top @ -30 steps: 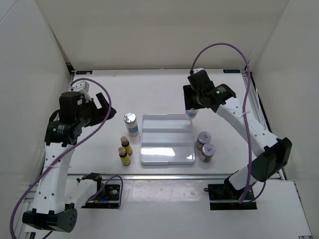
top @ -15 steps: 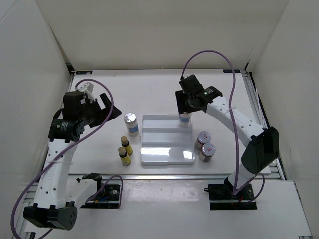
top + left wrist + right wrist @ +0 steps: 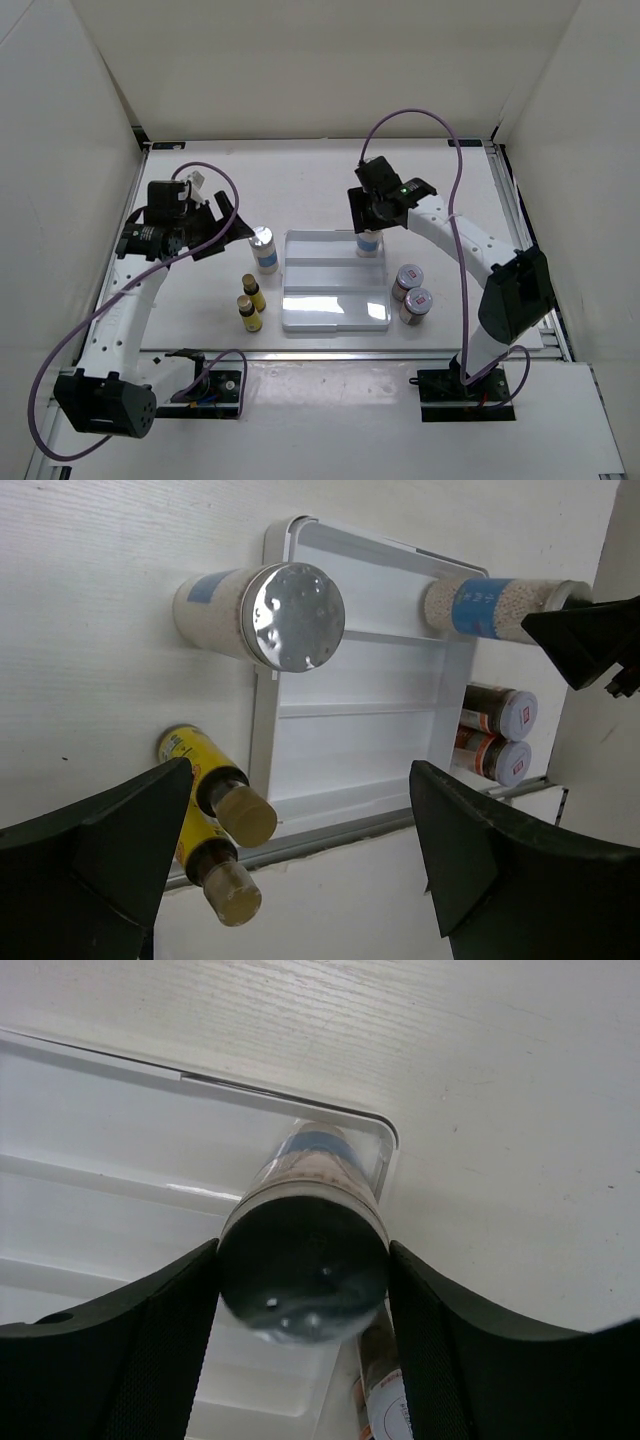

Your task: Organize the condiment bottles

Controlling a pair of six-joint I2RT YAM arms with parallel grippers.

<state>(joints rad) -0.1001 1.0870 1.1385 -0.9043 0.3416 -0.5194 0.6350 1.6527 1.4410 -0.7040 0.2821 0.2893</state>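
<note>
Your right end effector (image 3: pixel 369 218) is opening around the cap of a tall blue-banded jar (image 3: pixel 318 1160), with its jaws at both sides of the cap. The jar stands in the far right corner of the white tray (image 3: pixel 262 730), on the back tier and close against the rim.

The step in hand looks like the set-down, so finish it cleanly:

1. As you release, check that the base sits flat on the tier and is not perched on the rim or the step edge. From the wrist view the foot of the jar is hard to see, so trust the top view.
2. Part the jaws evenly and only enough to clear the cap.
3. Lift straight up. The jar is tall and narrow, so a sideways drag would likely tip it.

Your left end effector (image 3: pixel 300 780) is released, with its jaws wide above the 2nd blue-banded jar (image 3: pixel 290 615). That jar stands on the worktop (image 3: pixel 100 580) just beside the tray's left rim. Keep it clear of the 2 yellow bottles (image 3: pixel 215 785) nearer you.

The 2 red-white jars (image 3: pixel 498 730) wait together on the worktop at the tray's right side.
</note>
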